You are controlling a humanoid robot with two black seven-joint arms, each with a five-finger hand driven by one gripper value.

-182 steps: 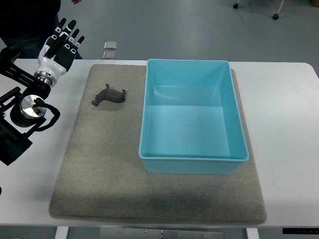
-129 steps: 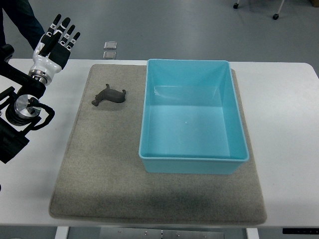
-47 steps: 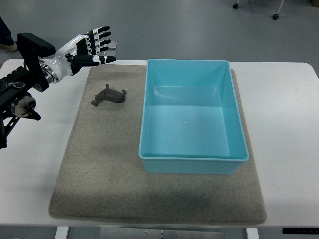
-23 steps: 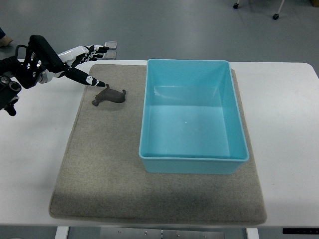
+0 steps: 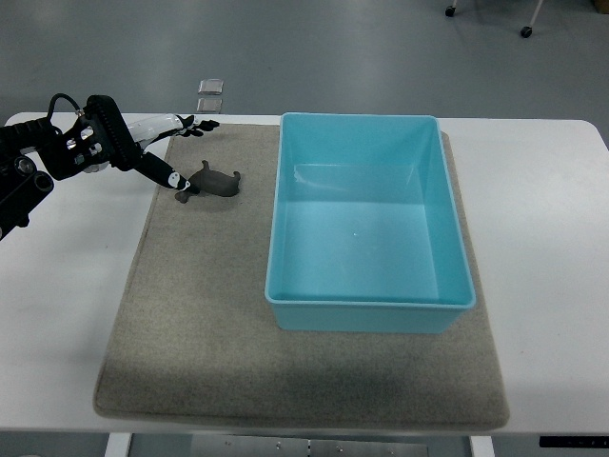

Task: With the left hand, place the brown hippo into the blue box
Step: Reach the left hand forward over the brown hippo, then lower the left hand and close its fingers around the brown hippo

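A small brown hippo (image 5: 211,184) lies on the grey mat (image 5: 200,314), left of the blue box (image 5: 366,224). My left hand (image 5: 169,145) reaches in from the left edge and hovers just up-left of the hippo. Its fingers are spread and hold nothing. The thumb tip sits close to the hippo's head end; I cannot tell if it touches. The blue box is empty and stands on the right half of the mat. The right arm does not show.
The mat covers most of the white table (image 5: 552,248). Two small silver squares (image 5: 210,93) lie on the floor beyond the table's far edge. The box's tall walls rise just right of the hippo.
The left hand has swung from pointing up at the far left to reaching right and down, ending beside the hippo. The hippo and box have not moved.
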